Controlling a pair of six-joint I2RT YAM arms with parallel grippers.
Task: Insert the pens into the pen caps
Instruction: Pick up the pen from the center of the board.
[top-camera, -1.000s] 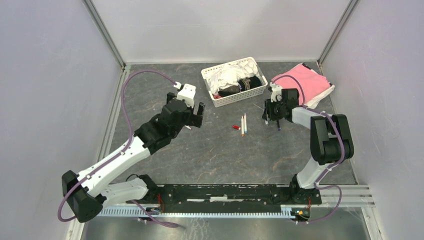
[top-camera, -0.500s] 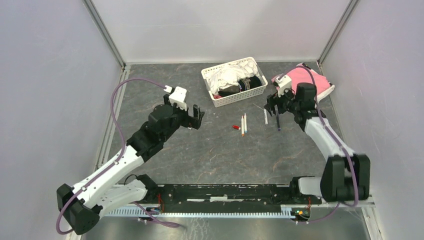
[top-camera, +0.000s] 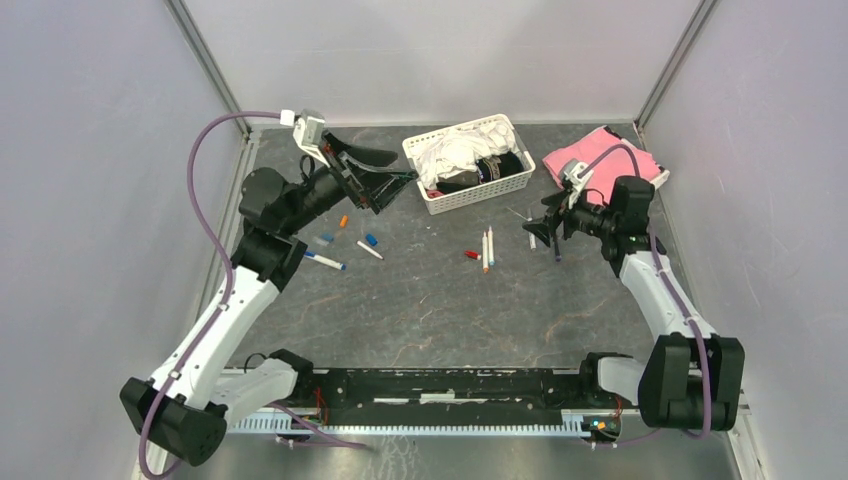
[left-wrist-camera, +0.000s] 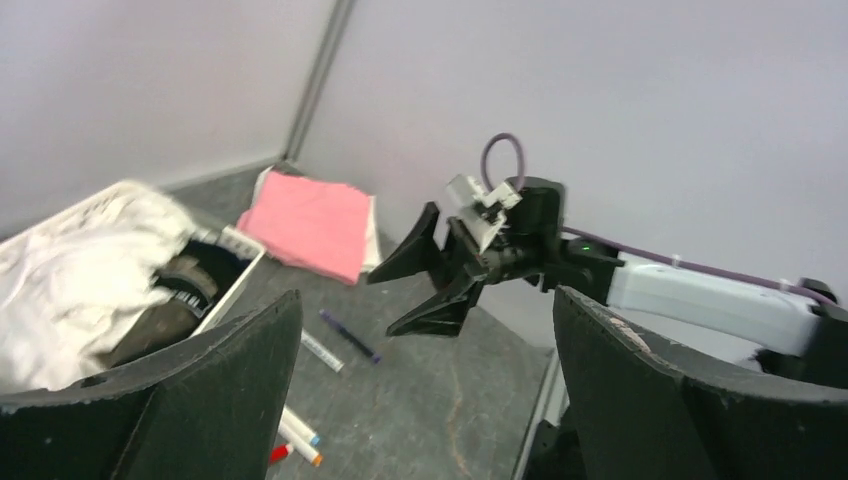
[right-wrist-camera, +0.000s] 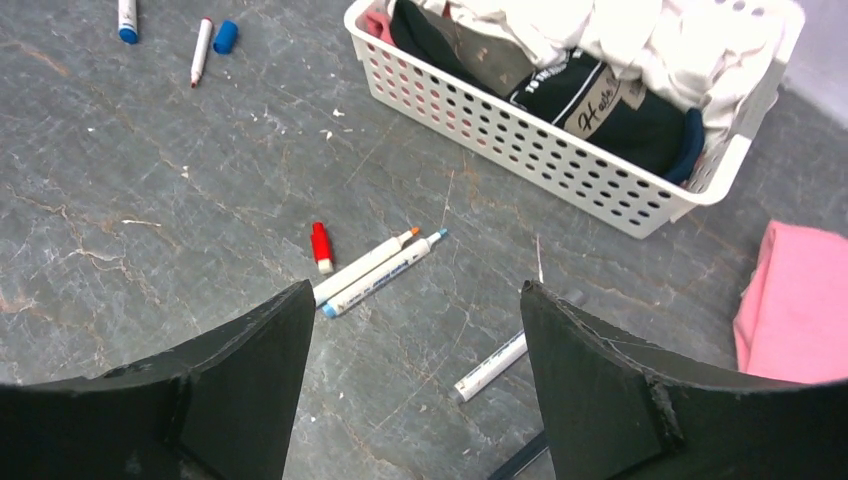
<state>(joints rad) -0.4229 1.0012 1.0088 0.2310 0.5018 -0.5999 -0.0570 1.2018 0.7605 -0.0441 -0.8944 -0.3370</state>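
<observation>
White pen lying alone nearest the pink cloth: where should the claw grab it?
Probably mid-barrel on the white pen, with the right claw coming straight down. The pen lies flat on the table, long and thin, with bare space on either side to close across it.

White lettering on dark garment (right-wrist-camera: 640, 130) in white basket (right-wrist-camera: 500, 130): starts with a capital "H", rest not legible. Fine print along barrels of pens (right-wrist-camera: 385, 272), too small to read. Nothing else readable.

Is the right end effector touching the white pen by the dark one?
Apart. Left wrist view: the open right end effector hangs above the white pen, a gap between them.
</observation>
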